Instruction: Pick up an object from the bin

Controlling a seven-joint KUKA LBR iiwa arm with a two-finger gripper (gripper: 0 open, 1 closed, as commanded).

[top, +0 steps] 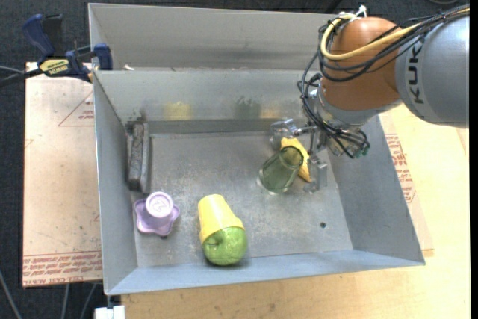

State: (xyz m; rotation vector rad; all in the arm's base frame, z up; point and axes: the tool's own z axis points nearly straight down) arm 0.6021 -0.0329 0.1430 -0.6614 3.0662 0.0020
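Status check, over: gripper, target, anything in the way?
Gripper down at right of bin, against clear green cup and yellow piece. Hold unconfirmed. Yellow cup touching green apple, purple cap apart, front left.

grey metal bin | floor: dark grey bar laid along wall at 9 o'clock | purple lid placed at 8 o'clock | yellow cup at 7 o'clock, touched by green apple | clear greenish cup seen at 2 o'clock

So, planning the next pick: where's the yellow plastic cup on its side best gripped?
Probably take the yellow plastic cup across its curved sides from above, near its upper end: it lies sideways, and the round green apple sits against the lower end.
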